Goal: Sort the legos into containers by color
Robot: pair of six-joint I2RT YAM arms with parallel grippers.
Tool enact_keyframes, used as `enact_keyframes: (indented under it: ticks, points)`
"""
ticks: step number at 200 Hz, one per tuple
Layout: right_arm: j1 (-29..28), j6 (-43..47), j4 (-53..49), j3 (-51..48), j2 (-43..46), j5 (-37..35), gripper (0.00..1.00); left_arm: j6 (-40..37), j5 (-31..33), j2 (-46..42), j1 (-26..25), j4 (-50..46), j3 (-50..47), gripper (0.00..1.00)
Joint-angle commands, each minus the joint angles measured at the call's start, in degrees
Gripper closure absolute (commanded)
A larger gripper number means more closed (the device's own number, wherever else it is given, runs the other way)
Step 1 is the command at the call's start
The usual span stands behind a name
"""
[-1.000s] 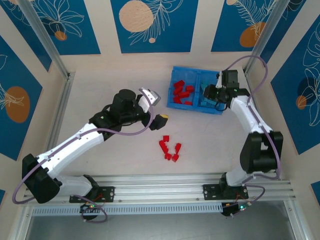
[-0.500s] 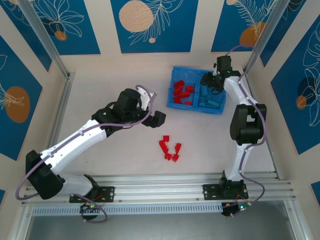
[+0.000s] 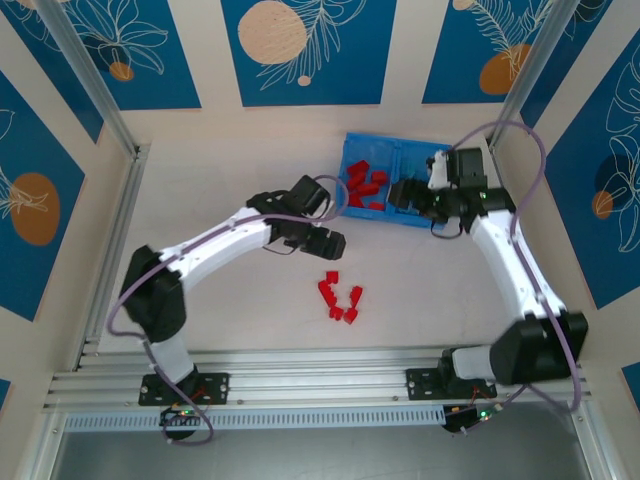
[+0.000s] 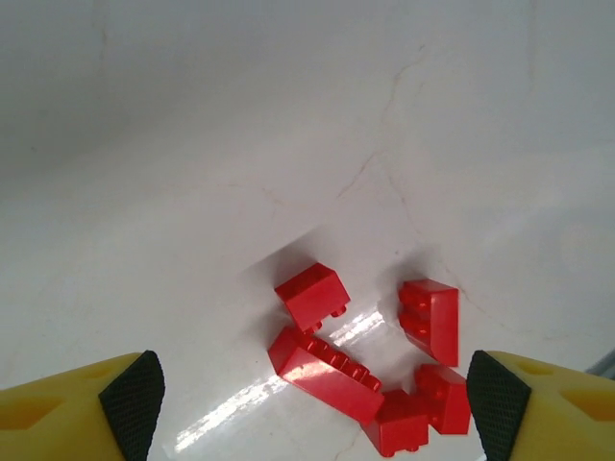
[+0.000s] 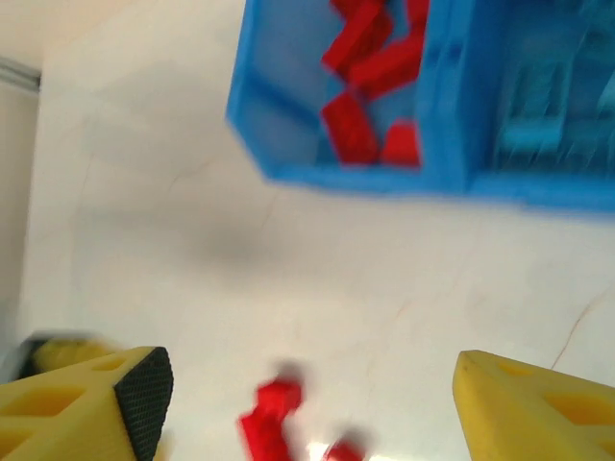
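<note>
Lying loose — five red legos (image 4: 327, 373)

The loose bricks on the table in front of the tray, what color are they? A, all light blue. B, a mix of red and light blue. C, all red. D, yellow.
C: every one of the loose bricks clustered on the table is bright red, and the left wrist view shows the same red pile up close.
</note>
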State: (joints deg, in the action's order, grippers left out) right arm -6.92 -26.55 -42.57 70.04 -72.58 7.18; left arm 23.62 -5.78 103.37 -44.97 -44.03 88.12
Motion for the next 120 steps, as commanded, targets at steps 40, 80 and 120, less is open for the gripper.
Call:
enact_keyframes:
  ticks: [40, 80, 120]
  points:
    - [-2.0, -8.5, -10.2, -11.9, 12.6, -2.8, 0.17, 11.8, -6.6, 15.0, -2.3, -8.0, 9.1, 0.1]
    - [-2.1, -6.4, -11.2, -11.7, 13.4, -3.5, 0.16, 12.5, -9.3, 20.2, -2.2, -9.8, 11.0, 0.1]
    - [-2.1, -6.4, -10.6, -11.2, 12.3, -2.8, 0.16, 12.2, -6.7, 22.1, -2.2, -10.8, 11.5, 0.26]
